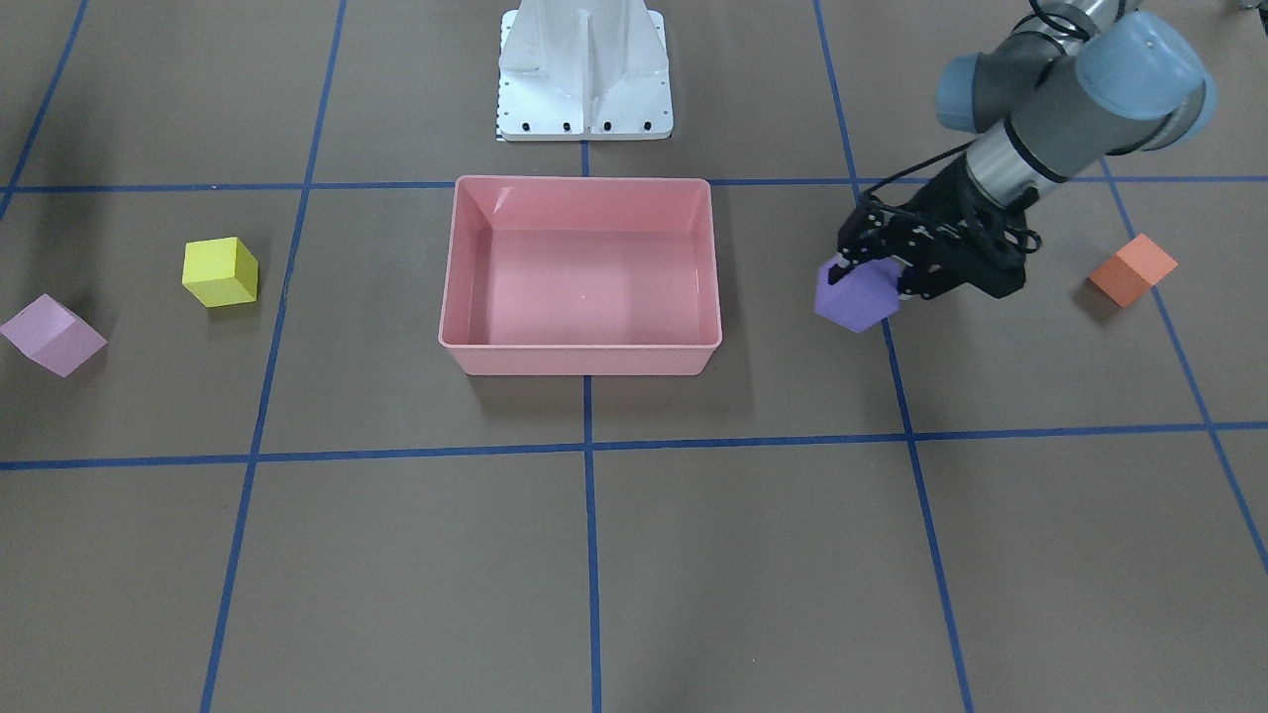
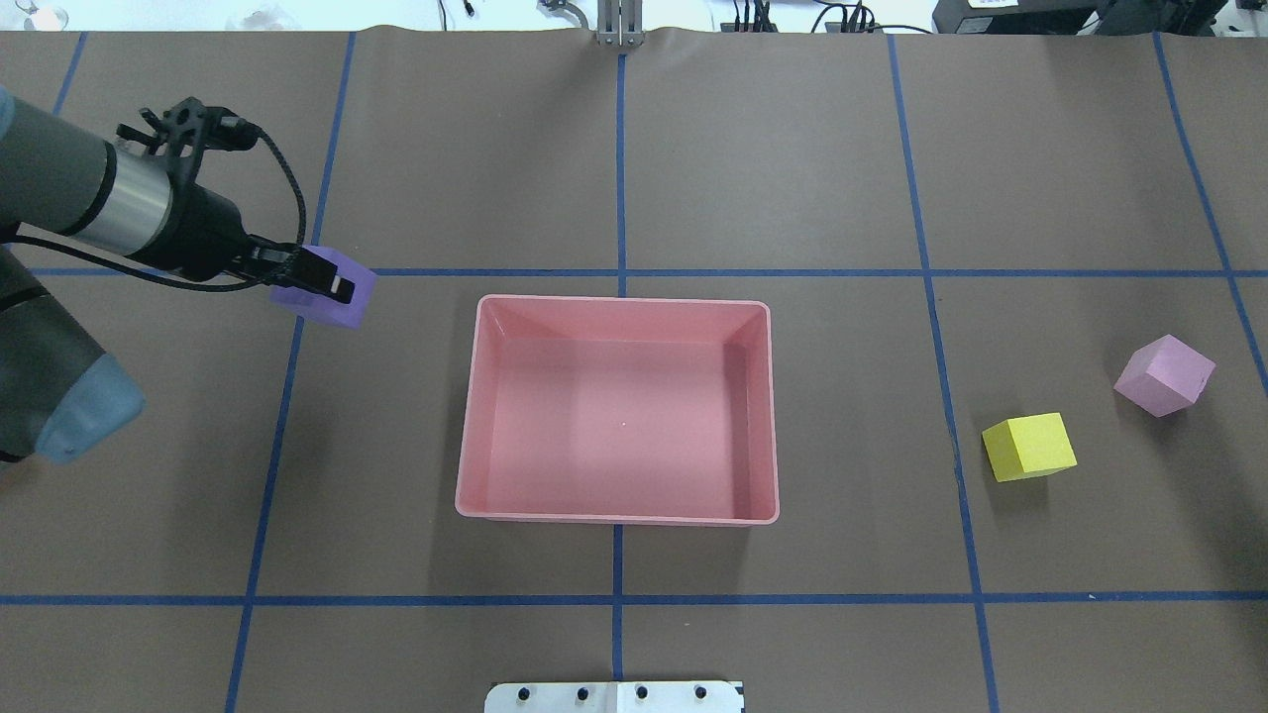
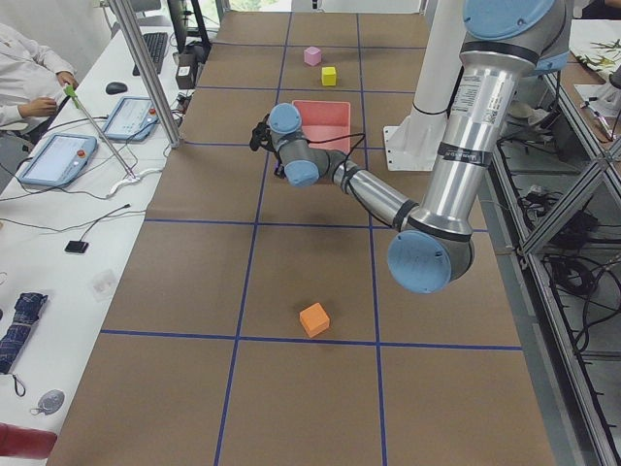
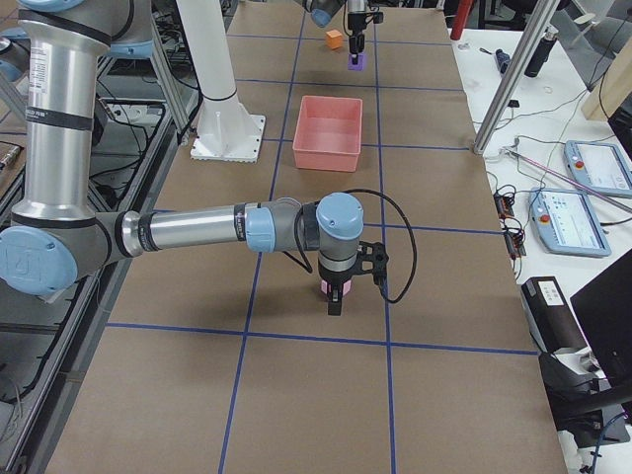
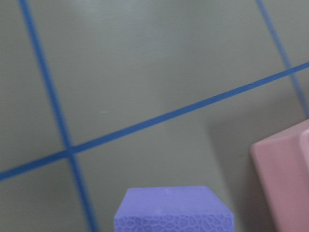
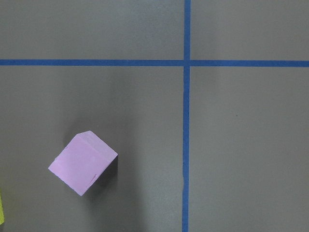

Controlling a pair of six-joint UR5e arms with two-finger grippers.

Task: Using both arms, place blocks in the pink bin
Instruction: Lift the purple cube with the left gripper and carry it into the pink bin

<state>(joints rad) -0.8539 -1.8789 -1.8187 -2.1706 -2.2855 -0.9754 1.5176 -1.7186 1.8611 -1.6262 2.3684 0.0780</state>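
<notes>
My left gripper (image 2: 332, 287) is shut on the purple block (image 2: 347, 300) and holds it a little above the table, left of the pink bin (image 2: 614, 517) in the overhead view. The front view shows the same hold (image 1: 870, 277). The bin holds no blocks. The yellow block (image 2: 1028, 447) and the light pink block (image 2: 1164, 375) lie to the bin's right. The orange block (image 1: 1132, 269) lies beyond the left arm. My right gripper (image 4: 336, 296) shows only in the exterior right view, hanging over the light pink block (image 6: 83, 163); I cannot tell if it is open.
The white robot base (image 1: 584, 74) stands behind the bin. Blue tape lines cross the brown table. An operator's bench with tablets (image 3: 58, 155) runs along the table's side opposite the base.
</notes>
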